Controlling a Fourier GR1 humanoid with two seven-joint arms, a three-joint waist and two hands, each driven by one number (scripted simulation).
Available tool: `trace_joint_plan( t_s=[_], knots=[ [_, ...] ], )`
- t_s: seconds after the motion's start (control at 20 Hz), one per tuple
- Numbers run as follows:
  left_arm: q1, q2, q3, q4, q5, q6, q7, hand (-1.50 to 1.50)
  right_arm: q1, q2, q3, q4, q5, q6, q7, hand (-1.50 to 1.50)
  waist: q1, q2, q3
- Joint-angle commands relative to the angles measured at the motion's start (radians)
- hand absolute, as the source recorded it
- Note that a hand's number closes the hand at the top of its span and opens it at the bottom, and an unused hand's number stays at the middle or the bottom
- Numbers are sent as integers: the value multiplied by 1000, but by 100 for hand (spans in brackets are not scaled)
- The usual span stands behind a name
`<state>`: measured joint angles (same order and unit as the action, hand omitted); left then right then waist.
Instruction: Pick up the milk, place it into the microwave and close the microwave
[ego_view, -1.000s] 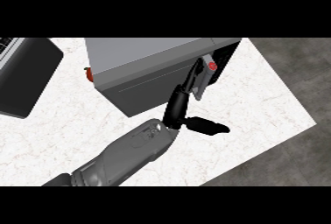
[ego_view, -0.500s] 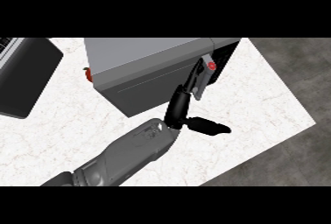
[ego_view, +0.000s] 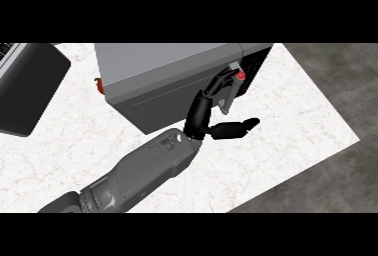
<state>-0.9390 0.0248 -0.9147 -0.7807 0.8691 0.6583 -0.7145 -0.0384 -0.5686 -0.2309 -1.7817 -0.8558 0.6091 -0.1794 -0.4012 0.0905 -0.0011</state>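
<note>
The boxy grey microwave blocks the worktop's far middle; bare white marble lies open right of it.

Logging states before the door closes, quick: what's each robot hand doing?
Left robot hand: bent fingers against the microwave door, thumb out, holding nothing.
Right robot hand: not in view.

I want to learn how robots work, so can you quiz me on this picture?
1. True or false: the robot hand is curled round a banana.
2. Which thing do the robot hand's bent fingers reach up against? A) the grey microwave B) the dark floor C) a plate
3. Fill in: the small cap by the fingertips is coloured ____.

Key: 1 false; 2 A; 3 red.
</note>
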Motion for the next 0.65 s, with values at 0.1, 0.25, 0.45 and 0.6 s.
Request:
trace_joint_plan(
  t_s=[0.1, 0.25, 0.45, 0.6],
  knots=[
    [-80, 18, -54, 183, -42, 42, 108, -150, -4, -10, 1, -3, -22, -10, 19, -150, 22, -5, 13],
    [-89, 68, -69, 229, -71, 93, 117, -150, 5, -23, -11, -4, -26, -8, 25, -150, 35, -12, 15],
    [-116, 60, -73, 257, -65, 99, 161, -150, 6, -21, -21, -6, -32, -21, 23, -150, 59, -11, 14],
    [-135, 36, -85, 275, -71, 118, 185, -150, 13, -29, -36, -7, -40, -24, 24, -150, 59, -15, 13]
  ],
)
